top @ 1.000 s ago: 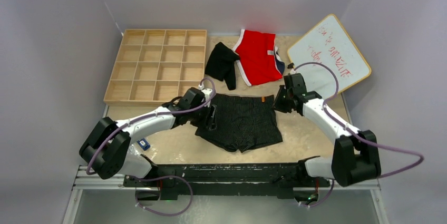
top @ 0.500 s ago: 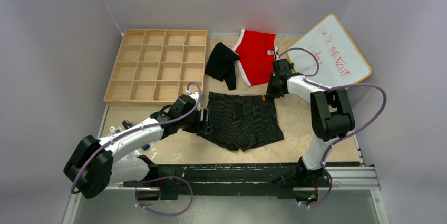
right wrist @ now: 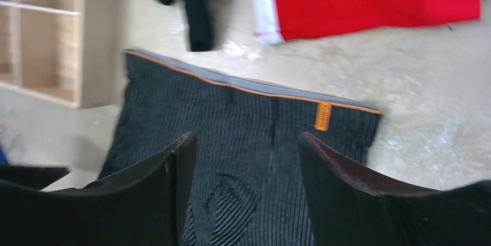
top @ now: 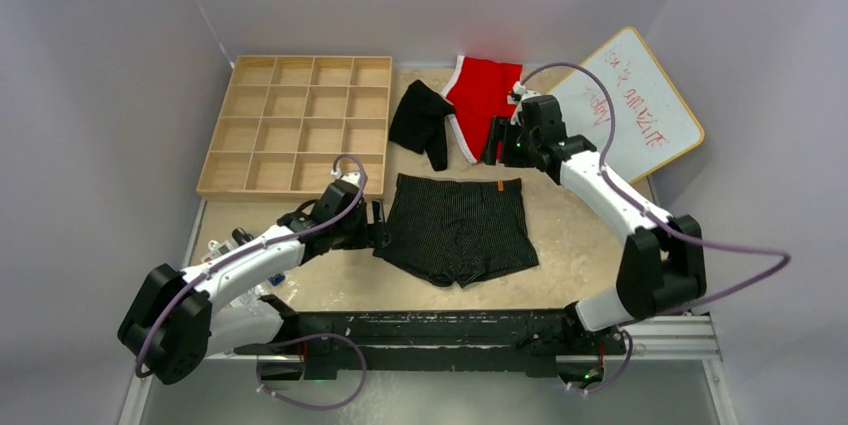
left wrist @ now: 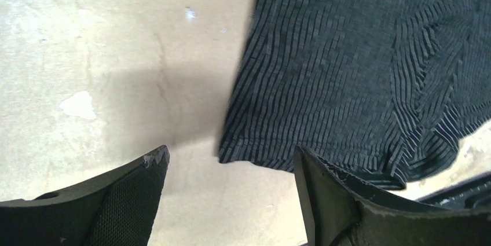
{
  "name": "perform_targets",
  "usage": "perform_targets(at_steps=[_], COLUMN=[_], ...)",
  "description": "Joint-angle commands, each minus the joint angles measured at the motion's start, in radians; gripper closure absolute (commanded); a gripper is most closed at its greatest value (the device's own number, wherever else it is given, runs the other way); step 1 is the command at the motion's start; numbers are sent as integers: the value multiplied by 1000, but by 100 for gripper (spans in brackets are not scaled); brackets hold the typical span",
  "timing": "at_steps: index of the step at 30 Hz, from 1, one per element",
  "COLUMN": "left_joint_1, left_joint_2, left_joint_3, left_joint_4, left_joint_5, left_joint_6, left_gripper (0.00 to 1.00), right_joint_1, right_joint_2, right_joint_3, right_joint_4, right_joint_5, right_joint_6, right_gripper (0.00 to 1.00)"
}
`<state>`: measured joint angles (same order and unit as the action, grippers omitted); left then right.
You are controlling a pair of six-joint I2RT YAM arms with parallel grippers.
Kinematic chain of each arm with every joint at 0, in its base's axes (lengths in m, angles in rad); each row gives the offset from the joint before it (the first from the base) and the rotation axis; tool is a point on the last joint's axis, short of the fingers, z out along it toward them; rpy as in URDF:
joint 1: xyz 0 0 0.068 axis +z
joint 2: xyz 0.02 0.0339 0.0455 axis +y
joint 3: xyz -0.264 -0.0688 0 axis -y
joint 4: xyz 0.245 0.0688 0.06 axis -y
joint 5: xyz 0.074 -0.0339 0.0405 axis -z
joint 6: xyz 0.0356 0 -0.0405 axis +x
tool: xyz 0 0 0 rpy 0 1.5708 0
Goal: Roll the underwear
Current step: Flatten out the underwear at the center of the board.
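Observation:
A black, finely ribbed underwear (top: 458, 228) lies spread flat at the table's middle, its orange-edged waistband at the far side. A second black underwear (top: 420, 120) sits crumpled behind it. My left gripper (top: 378, 225) is low at the flat pair's left edge, open. In the left wrist view the gripper (left wrist: 231, 165) has bare table between its fingers, and the underwear's (left wrist: 359, 66) corner lies just beyond. My right gripper (top: 497, 140) hovers open behind the waistband's right end. In the right wrist view this gripper (right wrist: 246, 147) looks down on the ribbed fabric (right wrist: 243, 113), holding nothing.
Red briefs with white trim (top: 487, 105) lie at the back, partly under the right gripper. A wooden grid tray (top: 295, 125) takes up the back left. A whiteboard (top: 625, 105) leans at the back right. Bare table shows right of the flat pair.
Both grippers have opened and let go of the ribbed pair. The left one drew back leftward off its edge; the right arm swung up and away toward the red briefs.

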<state>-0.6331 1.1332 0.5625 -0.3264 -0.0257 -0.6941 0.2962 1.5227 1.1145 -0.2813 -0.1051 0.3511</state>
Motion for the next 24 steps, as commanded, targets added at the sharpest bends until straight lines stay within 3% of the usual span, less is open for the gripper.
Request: perform_targets(at_steps=[1, 5, 9, 15, 24], left_joint_1=[73, 85, 92, 92, 90], left_joint_2=[47, 97, 147, 169, 218], left_joint_3=[-1, -4, 9, 4, -1], left_joint_4=[27, 70, 97, 45, 43], left_joint_5=[92, 168, 216, 200, 194], left_joint_6=[32, 18, -6, 0, -9], left_gripper=[25, 38, 39, 40, 54], right_joint_1=[70, 92, 133, 216, 225], right_joint_2=[-88, -93, -84, -77, -75], right_joint_3=[-26, -20, -11, 47, 78], right_joint_4=[39, 11, -12, -64, -69], right_joint_5=[-21, -42, -38, 166, 191], right_joint_6=[37, 60, 70, 69, 69], right_gripper=[31, 31, 34, 34, 36])
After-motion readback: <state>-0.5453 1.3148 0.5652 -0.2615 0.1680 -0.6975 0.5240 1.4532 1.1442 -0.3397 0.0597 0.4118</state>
